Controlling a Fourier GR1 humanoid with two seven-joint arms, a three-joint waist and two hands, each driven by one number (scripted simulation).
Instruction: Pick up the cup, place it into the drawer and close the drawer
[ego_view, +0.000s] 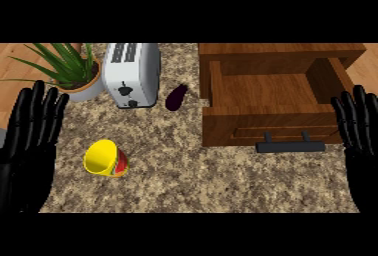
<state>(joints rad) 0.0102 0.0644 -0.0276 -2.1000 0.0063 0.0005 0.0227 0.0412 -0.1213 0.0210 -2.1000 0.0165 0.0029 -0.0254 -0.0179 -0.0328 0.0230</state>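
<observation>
Speckled stone worktop (221, 182). Cup (105, 158), yellow with red and green on its outside, stands upright at the left-centre, well apart from the drawer (266, 90) and touched by neither hand. Drawer stands pulled open at the right, wooden, inside bare, black handle (290, 146) on its front. Left hand (29, 137) at the left edge, fingers straight and up, holding nothing. Right hand (360, 127) at the right edge, just beside the drawer, the same. At the back: potted plant (70, 70), toaster (131, 73), eggplant (176, 97) between toaster and drawer.
</observation>
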